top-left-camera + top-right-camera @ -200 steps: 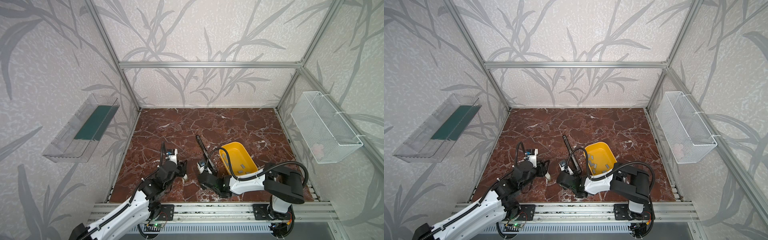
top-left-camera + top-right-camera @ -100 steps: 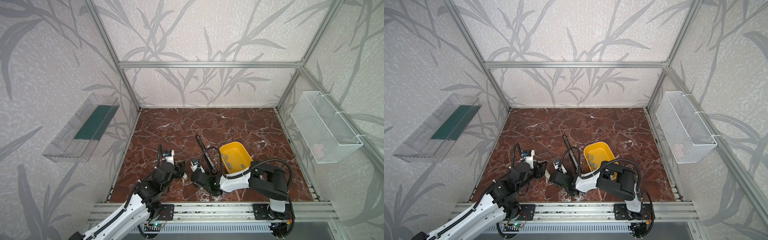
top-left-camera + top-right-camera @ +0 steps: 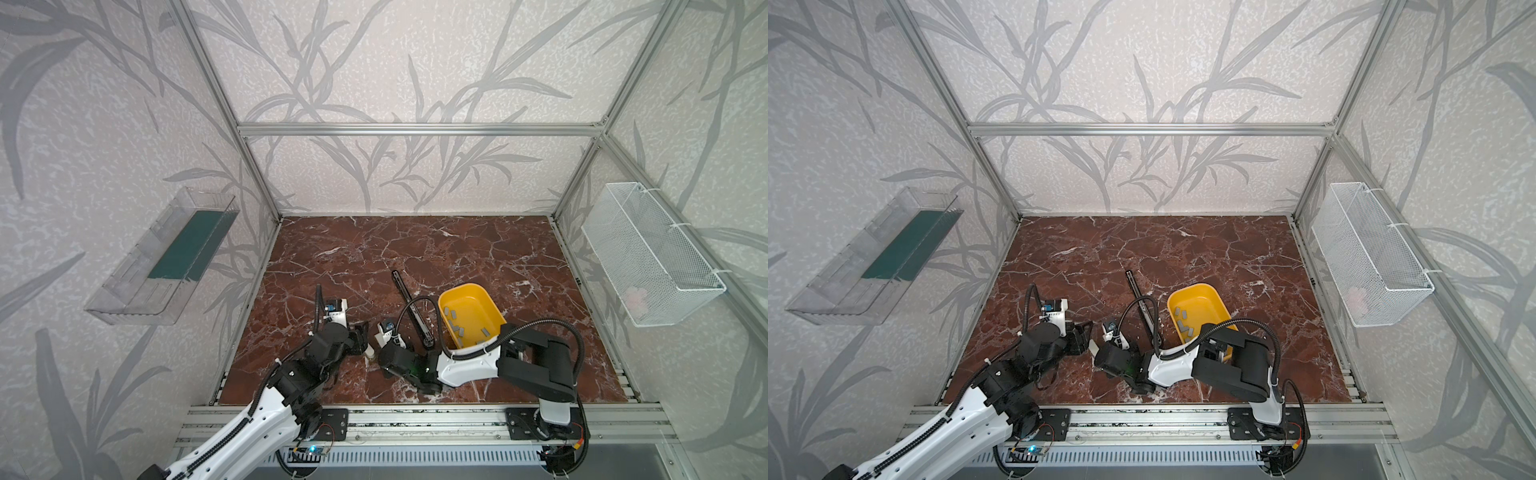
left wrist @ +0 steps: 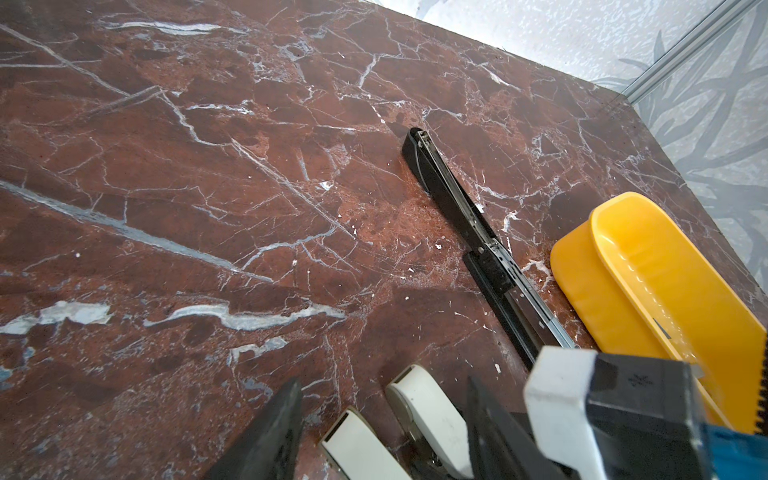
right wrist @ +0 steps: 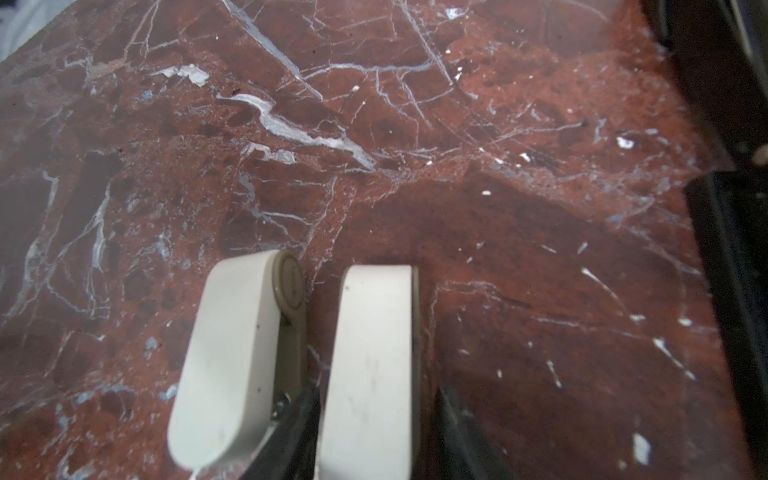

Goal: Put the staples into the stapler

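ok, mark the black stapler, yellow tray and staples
black stapler (image 4: 485, 249): left wrist view, at hinge
yellow tray (image 3: 469, 299): in a top view, bare inner wall
staples (image 3: 459, 331): in a top view, one strip

1. Tabletop (image 3: 415, 249): red-brown marble with white veins.
2. Tray (image 3: 461, 286): bright yellow; the staples (image 3: 452, 312) in it are grey.
3. Stapler (image 4: 449, 195): black, with a silvery channel.
4. Mini staplers (image 5: 232, 353): cream.
5. Walls (image 3: 415, 62): pale, grey leaf pattern.
6. Basket (image 3: 648, 257): white mesh.

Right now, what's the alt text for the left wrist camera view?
A long black stapler lies opened flat on a red marble table, beside a yellow tray. Closest to the camera, two small cream staplers sit between the left gripper's dark fingers.
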Action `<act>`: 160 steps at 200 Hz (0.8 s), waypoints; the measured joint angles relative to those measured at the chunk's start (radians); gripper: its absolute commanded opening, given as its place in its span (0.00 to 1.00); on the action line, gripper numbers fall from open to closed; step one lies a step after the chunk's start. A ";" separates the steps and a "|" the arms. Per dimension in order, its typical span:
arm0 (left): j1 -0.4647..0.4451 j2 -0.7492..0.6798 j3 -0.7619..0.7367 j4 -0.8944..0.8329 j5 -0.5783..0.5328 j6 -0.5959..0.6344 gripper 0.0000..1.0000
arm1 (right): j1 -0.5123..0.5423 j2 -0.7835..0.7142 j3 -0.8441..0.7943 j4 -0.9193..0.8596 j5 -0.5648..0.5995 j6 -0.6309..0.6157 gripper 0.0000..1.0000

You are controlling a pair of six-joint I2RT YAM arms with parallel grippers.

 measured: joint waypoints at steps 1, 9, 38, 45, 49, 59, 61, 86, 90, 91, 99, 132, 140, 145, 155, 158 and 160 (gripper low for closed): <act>0.000 0.000 0.000 0.000 0.000 0.000 0.63 | 0.000 -0.005 -0.003 -0.002 0.000 0.000 0.56; 0.000 0.000 0.002 0.000 0.000 0.000 0.63 | 0.002 -0.033 -0.024 -0.014 0.001 -0.005 0.58; 0.003 0.005 0.014 0.000 0.004 0.000 0.63 | 0.016 -0.206 -0.125 -0.060 0.032 -0.023 0.59; 0.004 0.008 0.019 0.001 0.007 0.000 0.63 | 0.021 -0.260 -0.153 -0.071 0.046 -0.023 0.59; 0.005 0.011 0.020 0.003 0.009 0.000 0.63 | 0.024 -0.290 -0.169 -0.076 0.055 -0.023 0.59; 0.005 0.014 0.024 0.005 0.018 0.001 0.63 | 0.028 -0.362 -0.211 -0.089 0.075 -0.018 0.59; 0.005 0.016 0.025 0.006 0.021 0.001 0.63 | 0.028 -0.377 -0.220 -0.091 0.079 -0.015 0.59; 0.006 0.033 0.034 0.026 0.060 0.003 0.63 | 0.032 -0.521 -0.326 -0.147 0.129 0.004 0.62; 0.006 0.039 0.036 0.030 0.068 0.004 0.63 | 0.032 -0.535 -0.339 -0.154 0.134 0.005 0.62; 0.006 0.040 0.037 0.031 0.071 0.003 0.63 | 0.032 -0.540 -0.344 -0.158 0.135 0.005 0.62; 0.006 0.052 0.043 0.038 0.084 0.004 0.63 | 0.031 -0.561 -0.367 -0.175 0.143 0.005 0.62; 0.006 0.125 0.078 0.079 0.145 0.003 0.63 | -0.018 -0.583 -0.425 -0.202 0.120 0.001 0.68; 0.006 0.140 0.084 0.089 0.157 0.003 0.63 | -0.039 -0.582 -0.433 -0.199 0.109 -0.003 0.73; 0.006 0.148 0.086 0.096 0.163 0.003 0.63 | -0.048 -0.580 -0.434 -0.199 0.105 -0.011 0.74; 0.006 0.162 0.090 0.105 0.176 0.003 0.63 | -0.069 -0.569 -0.434 -0.189 0.095 -0.026 0.76; 0.006 0.165 0.091 0.108 0.179 0.003 0.63 | -0.073 -0.565 -0.433 -0.185 0.092 -0.034 0.77; 0.006 0.169 0.092 0.109 0.180 0.003 0.63 | -0.076 -0.561 -0.433 -0.182 0.090 -0.035 0.77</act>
